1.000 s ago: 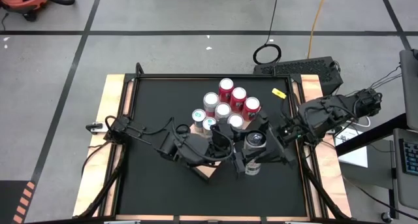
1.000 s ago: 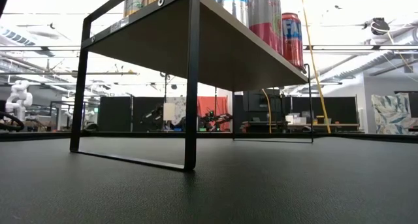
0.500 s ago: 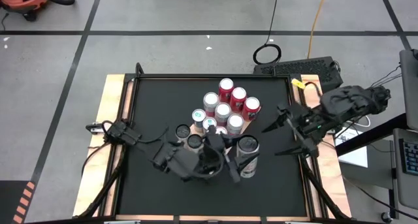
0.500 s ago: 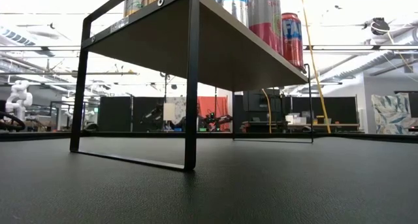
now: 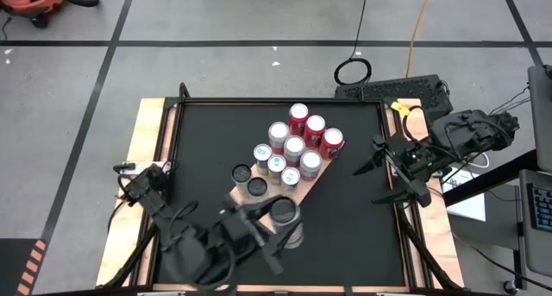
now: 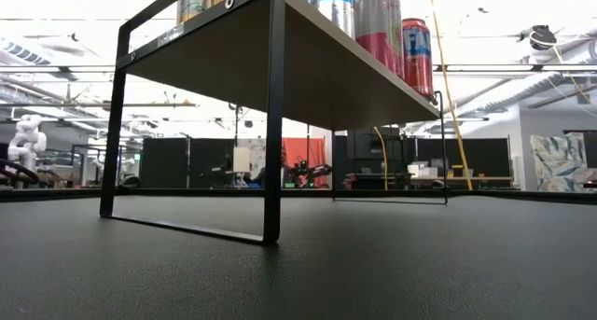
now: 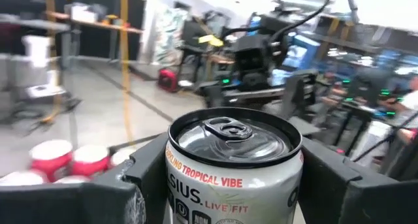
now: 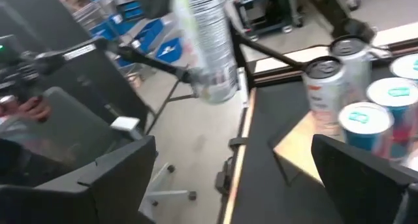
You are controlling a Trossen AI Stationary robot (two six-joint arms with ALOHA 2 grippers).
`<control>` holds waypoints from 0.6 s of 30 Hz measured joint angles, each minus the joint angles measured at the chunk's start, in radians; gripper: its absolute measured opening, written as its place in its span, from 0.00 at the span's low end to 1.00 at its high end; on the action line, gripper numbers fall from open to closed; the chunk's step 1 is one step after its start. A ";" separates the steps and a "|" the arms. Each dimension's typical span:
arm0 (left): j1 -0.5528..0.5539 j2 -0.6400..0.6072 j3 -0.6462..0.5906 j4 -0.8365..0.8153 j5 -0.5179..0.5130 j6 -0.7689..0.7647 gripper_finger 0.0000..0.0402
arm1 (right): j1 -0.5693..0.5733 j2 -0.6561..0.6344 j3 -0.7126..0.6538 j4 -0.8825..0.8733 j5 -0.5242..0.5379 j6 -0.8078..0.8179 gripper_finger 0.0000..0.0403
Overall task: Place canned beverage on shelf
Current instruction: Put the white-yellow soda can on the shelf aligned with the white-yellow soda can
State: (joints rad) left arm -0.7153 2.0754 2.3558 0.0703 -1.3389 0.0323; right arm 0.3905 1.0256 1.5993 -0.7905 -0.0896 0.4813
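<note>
Now left hand clamped on silver can — right hand spread wide, empty.

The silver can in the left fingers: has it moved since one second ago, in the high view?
Yes. The silver can, held by the left gripper, has moved left and toward the table's near edge, toward the shelf's near end.

- The black tabletop carries the shelf, a tan wooden board on a black frame.
- Upright cans stand clustered on the shelf.
</note>
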 joint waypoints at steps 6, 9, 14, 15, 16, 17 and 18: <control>-0.044 0.012 -0.002 -0.023 -0.179 0.001 0.61 | 0.005 -0.005 0.000 -0.001 -0.105 -0.026 0.97; -0.052 0.043 -0.003 -0.024 -0.202 -0.033 0.61 | 0.005 -0.017 0.000 -0.004 -0.172 -0.022 0.97; -0.061 0.135 -0.003 -0.026 -0.224 -0.157 0.61 | 0.006 -0.042 0.000 -0.027 -0.229 -0.021 0.97; -0.062 0.153 -0.004 -0.028 -0.225 -0.179 0.61 | 0.006 -0.049 0.000 -0.030 -0.230 -0.022 0.97; -0.062 0.172 -0.005 -0.030 -0.224 -0.195 0.61 | 0.006 -0.055 0.000 -0.032 -0.230 -0.022 0.97; -0.059 0.188 -0.005 -0.030 -0.225 -0.207 0.61 | 0.006 -0.061 0.000 -0.034 -0.230 -0.022 0.97; -0.055 0.201 -0.005 -0.030 -0.225 -0.209 0.61 | 0.006 -0.067 0.000 -0.037 -0.230 -0.021 0.97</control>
State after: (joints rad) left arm -0.7706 2.2767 2.3505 0.0402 -1.5642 -0.1772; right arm 0.3965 0.9585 1.5993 -0.8280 -0.3199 0.4600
